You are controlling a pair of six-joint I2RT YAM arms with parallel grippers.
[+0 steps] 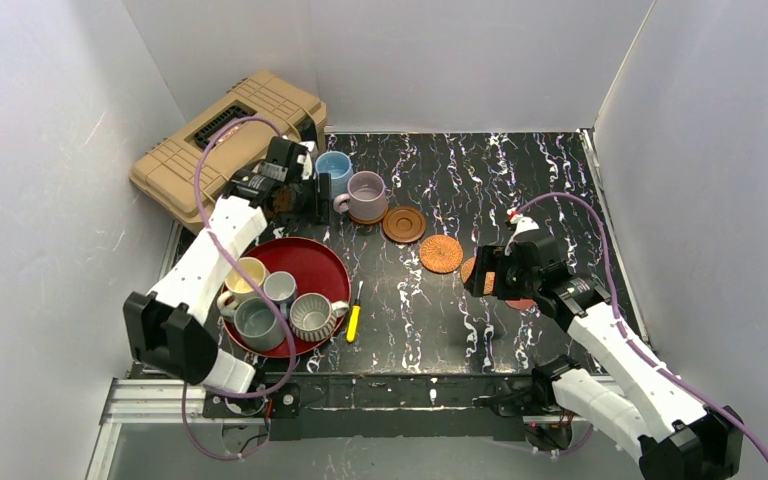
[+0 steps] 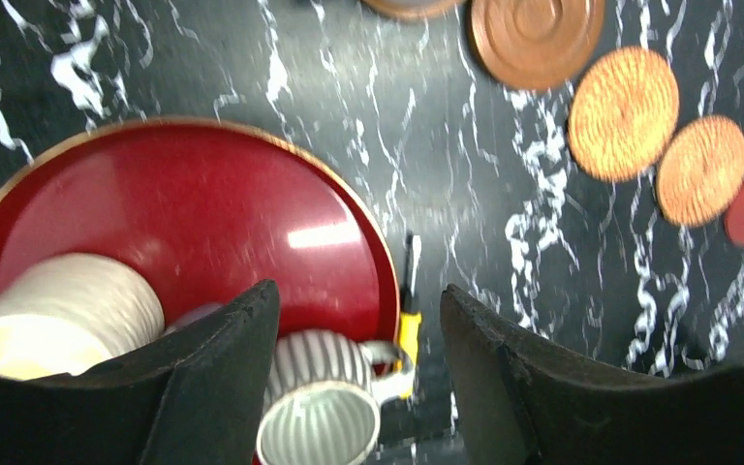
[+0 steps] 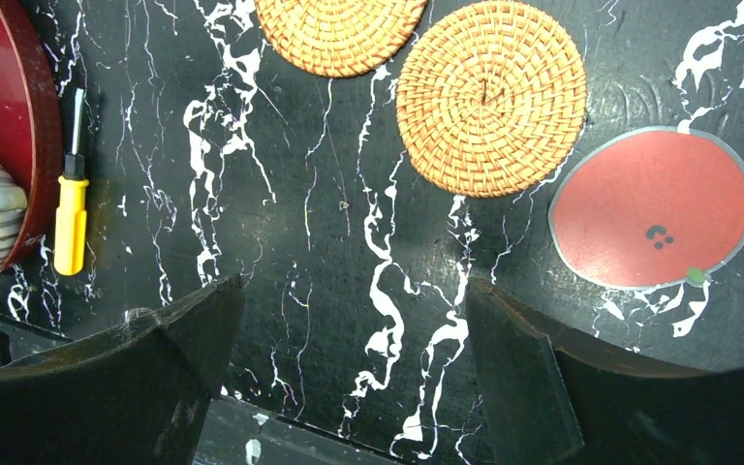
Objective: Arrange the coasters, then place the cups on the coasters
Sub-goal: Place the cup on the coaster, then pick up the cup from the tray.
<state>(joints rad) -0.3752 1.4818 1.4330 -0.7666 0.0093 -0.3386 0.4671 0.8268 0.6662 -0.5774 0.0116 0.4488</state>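
Left gripper (image 2: 358, 298): I'm hovering, jaws apart, empty. Ribbed cup (image 2: 318, 407) standing lower right in tray (image 2: 203, 213), nearer left than right gripper (image 3: 354, 291).

Four cups (image 1: 260, 322) sit in the tray (image 1: 335, 262) at the front left, a screwdriver (image 1: 354, 322) just to its right, two more cups (image 1: 367, 195) behind it, coasters (image 1: 441, 254) trailing rightward from them, and a case (image 1: 228, 140) at the back left.
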